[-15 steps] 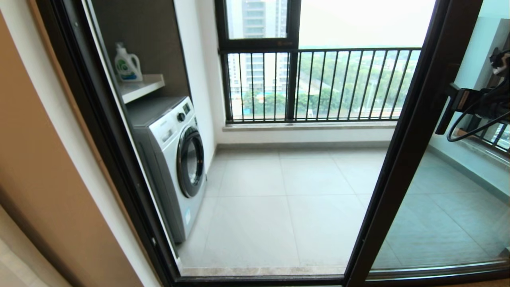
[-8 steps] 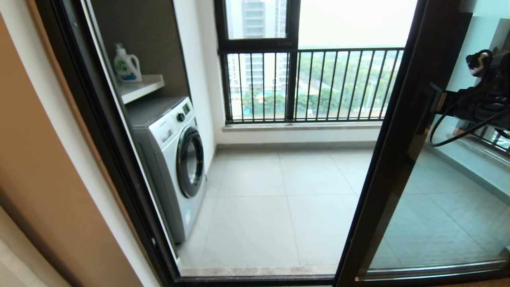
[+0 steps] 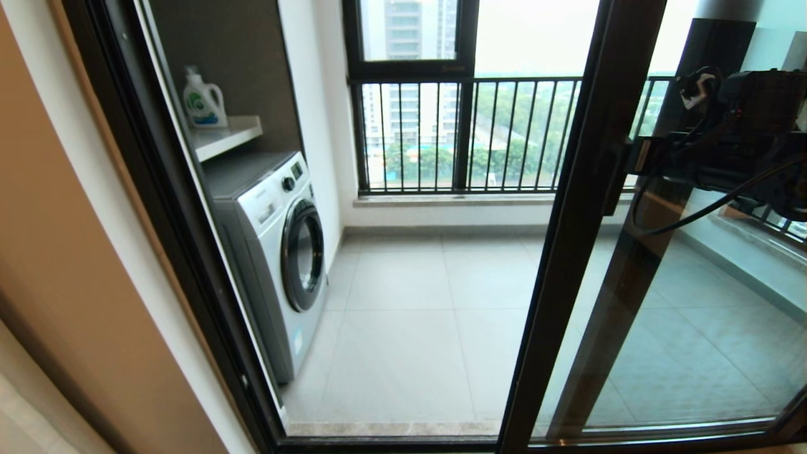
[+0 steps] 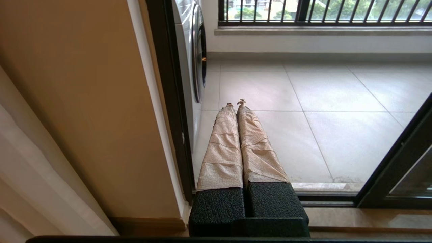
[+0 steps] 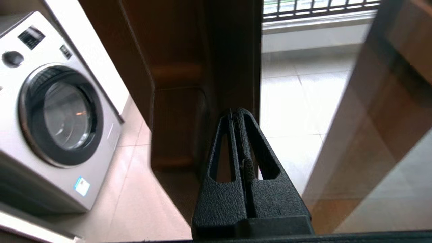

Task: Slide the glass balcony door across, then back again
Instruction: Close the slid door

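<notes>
My right gripper (image 5: 238, 113) sits at the door's (image 3: 567, 252) edge post, fingers together and holding nothing, tips against the post's inner side beside the glass. From the head view the door stands partway across the opening, its post right of centre, the washer (image 3: 277, 252) and the tiled floor (image 3: 410, 328) visible through the gap to its left. My left gripper (image 4: 236, 103) hangs low near the left jamb (image 4: 168, 101), its wrapped fingers (image 4: 222, 148) pressed shut, idle.

I judge the door to be heavy: a tall glass pane in a stiff metal frame, riding a bottom track (image 3: 630, 435). It should glide once started but carry momentum, so a steady sideways push suits it better than a jab. The glass is fragile and slick, so I keep off it and bear on the post or its bar handle, which I cannot pick out clearly here. Closed fingers make a firm pusher, though they could slip off the smooth metal if the angle drifts.
</notes>
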### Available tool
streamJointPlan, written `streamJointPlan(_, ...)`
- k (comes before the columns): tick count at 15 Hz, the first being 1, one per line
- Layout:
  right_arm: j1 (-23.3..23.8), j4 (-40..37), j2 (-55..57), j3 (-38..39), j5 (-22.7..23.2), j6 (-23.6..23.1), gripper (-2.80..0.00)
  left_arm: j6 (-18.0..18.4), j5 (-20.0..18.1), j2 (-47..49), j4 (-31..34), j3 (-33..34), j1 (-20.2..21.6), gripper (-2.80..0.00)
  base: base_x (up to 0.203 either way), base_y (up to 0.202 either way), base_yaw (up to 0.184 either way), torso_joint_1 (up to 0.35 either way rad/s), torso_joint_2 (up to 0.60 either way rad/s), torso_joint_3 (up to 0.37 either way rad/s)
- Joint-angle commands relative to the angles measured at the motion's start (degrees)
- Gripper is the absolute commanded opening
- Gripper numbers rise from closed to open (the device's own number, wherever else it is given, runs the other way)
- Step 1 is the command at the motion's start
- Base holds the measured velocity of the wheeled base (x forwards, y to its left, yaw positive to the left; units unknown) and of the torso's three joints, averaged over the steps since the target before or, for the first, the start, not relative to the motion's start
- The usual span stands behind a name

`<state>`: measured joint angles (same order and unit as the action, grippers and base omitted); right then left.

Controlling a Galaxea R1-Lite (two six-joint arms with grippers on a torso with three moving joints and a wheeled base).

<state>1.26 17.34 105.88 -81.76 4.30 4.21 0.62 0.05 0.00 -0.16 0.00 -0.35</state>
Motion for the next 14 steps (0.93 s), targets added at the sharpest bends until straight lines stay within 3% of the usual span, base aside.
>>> streamJointPlan(1, -2.9, 0.0, -0.3, 0.6, -0.6, 0.0, -2.8, 0.0, 0.0, 0.1, 0.0, 0.0, 0.0, -2.8, 0.0, 0.0, 0.0, 0.0, 0.0, 0.0)
streamJointPlan(5, -8.3, 0.0, 0.7, 0.8, -2.9, 0.0, -2.8, 0.0, 0.0, 0.1, 0.0, 0.0, 0.0, -2.8, 0.0, 0.0, 0.0, 0.0, 0.0, 0.0)
streamJointPlan(14, -16.4, 0.1, 5.0, -1.7, -3.1, 0.2, -2.8, 0.0, 0.0, 0.1, 0.0, 0.0, 0.0, -2.8, 0.0, 0.0, 0.0, 0.0, 0.0, 0.0)
